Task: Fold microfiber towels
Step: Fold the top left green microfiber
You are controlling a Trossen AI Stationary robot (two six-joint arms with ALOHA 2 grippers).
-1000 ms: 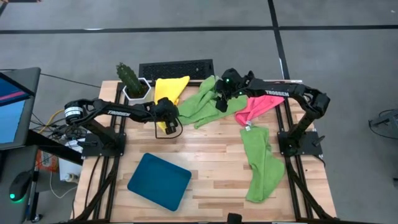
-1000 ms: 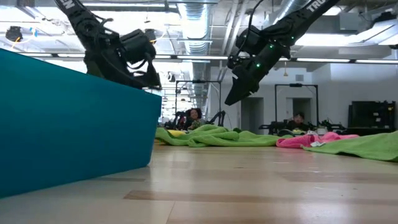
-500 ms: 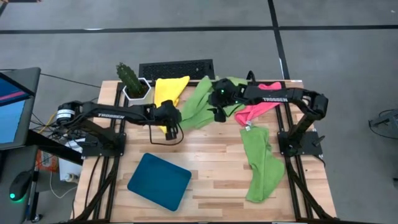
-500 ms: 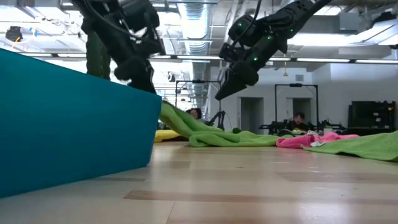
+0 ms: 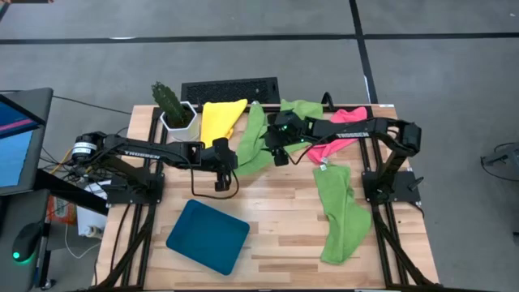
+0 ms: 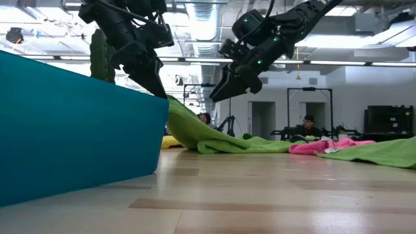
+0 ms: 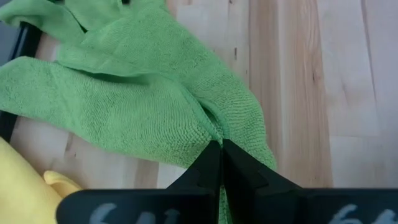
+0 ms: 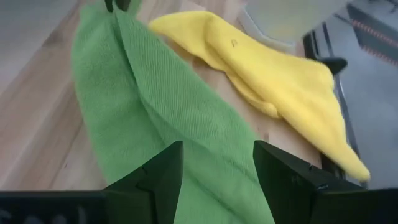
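High view: wooden table point(image 5: 284, 235) carries several microfiber towels. Left gripper point(image 5: 222, 168) sits near table centre, its fingers point(image 7: 214, 165) pinched tight on a corner of a lime green towel point(image 5: 253, 139); from there the cloth stretches toward the far edge. Low view shows that corner lifted off the wood, the cloth sloping down from the left gripper to a rumpled heap on the table. Right gripper point(image 5: 278, 148) hovers above the same green towel, just beside its middle, jaws spread wide and nothing between them; right wrist view shows the green cloth lying under and between the parted fingers point(image 8: 155, 171), not gripped. Yellow towel point(image 5: 220, 118) lies flat at the far edge, between a potted cactus point(image 5: 169, 101) and the green towel. Pink towel point(image 5: 334, 139) lies crumpled under the right arm, near the far right corner. A second lime green towel point(image 5: 339, 212) runs long down the right side of the table. Dark teal tray point(image 5: 208, 236) rests near the front left, apart from all cloths. A black keyboard point(image 5: 229, 88) lies just beyond the far edge.
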